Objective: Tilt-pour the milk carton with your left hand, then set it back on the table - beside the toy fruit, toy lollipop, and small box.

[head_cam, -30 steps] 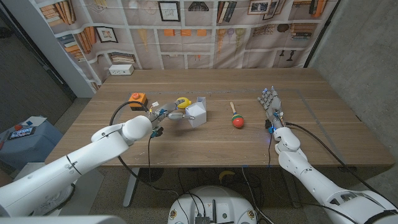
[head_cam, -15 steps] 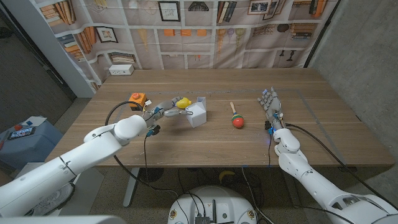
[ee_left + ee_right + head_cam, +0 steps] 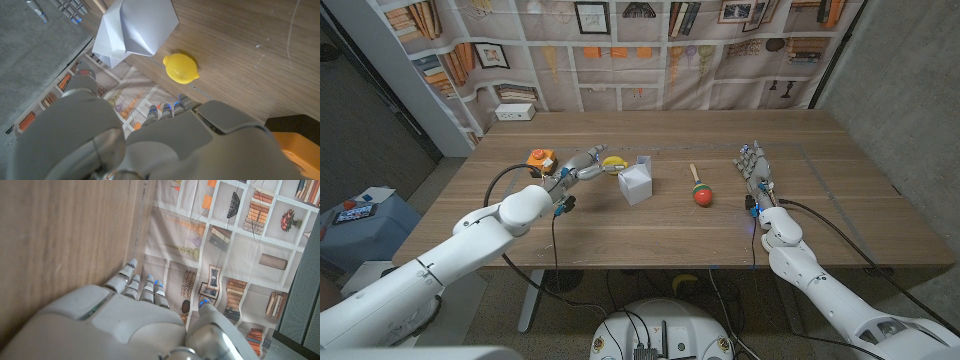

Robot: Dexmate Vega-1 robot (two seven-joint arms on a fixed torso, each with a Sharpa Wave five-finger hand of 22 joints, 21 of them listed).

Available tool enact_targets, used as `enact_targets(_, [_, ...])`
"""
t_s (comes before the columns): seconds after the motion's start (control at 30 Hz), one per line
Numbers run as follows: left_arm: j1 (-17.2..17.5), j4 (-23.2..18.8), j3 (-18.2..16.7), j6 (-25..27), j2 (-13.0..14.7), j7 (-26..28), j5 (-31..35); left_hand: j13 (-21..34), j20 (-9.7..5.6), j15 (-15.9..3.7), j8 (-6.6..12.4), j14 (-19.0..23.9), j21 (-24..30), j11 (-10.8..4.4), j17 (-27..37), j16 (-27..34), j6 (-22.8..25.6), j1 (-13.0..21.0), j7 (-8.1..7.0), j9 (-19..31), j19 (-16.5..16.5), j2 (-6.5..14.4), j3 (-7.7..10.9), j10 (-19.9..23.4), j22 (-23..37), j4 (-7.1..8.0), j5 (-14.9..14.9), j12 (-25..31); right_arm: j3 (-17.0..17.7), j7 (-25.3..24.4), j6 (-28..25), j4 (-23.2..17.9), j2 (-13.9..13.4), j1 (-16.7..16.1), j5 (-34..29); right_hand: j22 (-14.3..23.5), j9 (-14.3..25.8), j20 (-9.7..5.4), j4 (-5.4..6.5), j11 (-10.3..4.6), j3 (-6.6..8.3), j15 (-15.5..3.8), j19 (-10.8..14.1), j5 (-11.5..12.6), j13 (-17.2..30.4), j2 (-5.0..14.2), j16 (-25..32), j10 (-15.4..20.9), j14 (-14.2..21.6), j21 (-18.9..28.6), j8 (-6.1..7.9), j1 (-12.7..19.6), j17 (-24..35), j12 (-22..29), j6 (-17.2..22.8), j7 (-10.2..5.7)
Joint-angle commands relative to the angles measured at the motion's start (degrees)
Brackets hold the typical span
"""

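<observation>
The white milk carton [image 3: 636,182] stands upright on the table, just right of the yellow toy lemon [image 3: 613,161]. My left hand [image 3: 580,166] hovers left of the carton with fingers stretched out toward the lemon, holding nothing and clear of the carton. In the left wrist view the carton [image 3: 137,27] and lemon [image 3: 181,67] lie beyond my left hand [image 3: 150,140]. The toy lollipop [image 3: 700,190] lies to the right of the carton. The small orange box [image 3: 540,158] sits behind my left forearm. My right hand [image 3: 756,172] stays on the table at the right, fingers extended and empty.
The wooden table [image 3: 650,235] has bare room along its front and at the far right. A bookshelf-print backdrop [image 3: 640,50] hangs behind the table. A black cable [image 3: 510,185] loops over the table beside my left arm.
My left hand has let go of the carton and drawn back to the left. The carton, already upright a second ago, still stands upright on the table.
</observation>
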Motion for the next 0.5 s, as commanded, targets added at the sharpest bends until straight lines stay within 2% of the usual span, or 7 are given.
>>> enact_targets(0.03, [0.34,4.03,-1.39,-5.58,-2.72,2.21,-1.49,0.10,-0.66,-0.89,0.24,0.08,0.55,-0.31,0.08,0.55,0.26,-1.16,0.14,-0.02,-0.08,0.47,0.14,0.39,0.07,0.63,-0.03,0.48,-0.34,-1.48,-1.43,-3.78,-1.72,-0.39,-1.45,0.15,0.12,-0.95,-0.17,0.00,0.44,-0.54,-0.13,-0.09,0.15,-0.28,0.33,0.06,-0.16,-0.02,0.16,-0.03,0.12,0.30,0.68,0.06])
enact_targets(0.23, [0.15,6.01,-1.57,-7.40,-4.20,2.92,-1.90,0.04,-0.85,-1.54,0.26,1.71,0.64,-1.06,0.03,0.96,0.73,-2.43,0.14,-0.05,0.10,1.23,0.07,1.57,0.07,1.08,-0.08,0.83,-0.45,-3.30,-2.89,-7.13,-3.01,-0.86,-2.79,0.14,0.11,-1.27,-0.30,0.10,0.56,-0.81,-0.38,-0.08,0.15,-0.31,0.32,0.16,-0.06,-0.09,0.18,0.06,0.04,0.33,0.74,0.08])
enact_targets(0.5, [-0.23,9.52,-1.88,-11.21,-6.13,3.02,-2.69,-0.02,-1.09,-1.99,0.35,2.57,0.58,-1.55,-0.01,1.00,1.45,-3.61,-0.15,-0.08,-0.11,1.98,0.02,2.51,0.08,1.48,-0.04,1.01,-0.37,-4.65,-3.29,-9.53,-3.76,-1.22,-3.85,0.13,0.11,-1.74,-0.42,0.03,0.67,-1.28,-0.61,-0.08,0.14,-0.37,0.36,0.35,0.13,-0.15,0.23,0.10,-0.02,0.39,0.90,0.17])
